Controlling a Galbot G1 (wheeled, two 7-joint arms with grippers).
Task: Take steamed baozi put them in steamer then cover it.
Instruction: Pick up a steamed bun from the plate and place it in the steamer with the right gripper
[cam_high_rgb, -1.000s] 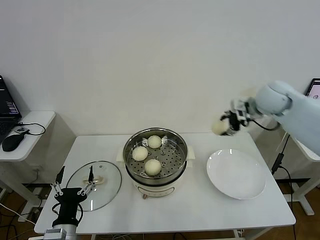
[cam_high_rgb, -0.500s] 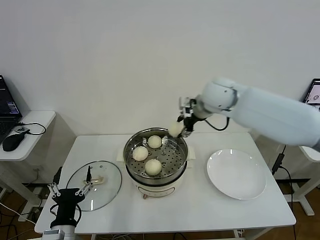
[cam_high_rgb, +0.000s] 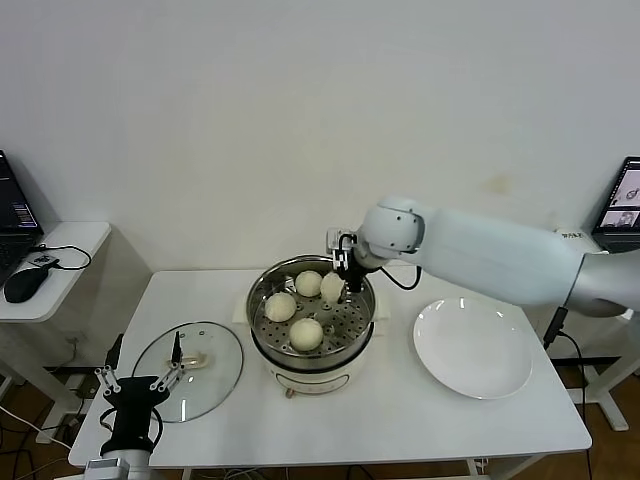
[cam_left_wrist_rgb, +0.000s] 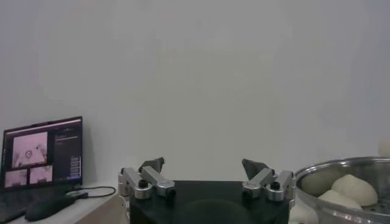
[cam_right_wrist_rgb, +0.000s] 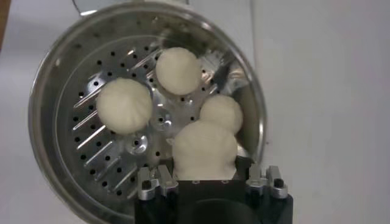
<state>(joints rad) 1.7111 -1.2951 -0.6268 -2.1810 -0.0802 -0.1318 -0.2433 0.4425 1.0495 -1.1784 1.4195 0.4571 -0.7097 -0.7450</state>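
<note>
Placement of the last bun is the step in hand: the right gripper, near the middle of the head view, is pinching a bun and holds it just inside the far right part of the steamer, above the perforated tray. Three other buns already lie on the tray, one at the back, one on the left and one at the front. In the right wrist view the held bun hangs close to the one behind it, so the sensible target is the bare patch of tray on the right side, clear of the neighbours. To do this well, the arm would probably lower until the bun rests on the tray before the gripper lets go, since a drop could make it roll against the others; whether it already touches the tray cannot be told. The fingers should spread only enough to free the soft dough, then lift straight up past the steel rim. The plate, at right on the surface, is bare. The lid lies flat at lower left, and the left gripper waits over its near edge with fingers spread, holding nothing.
</note>
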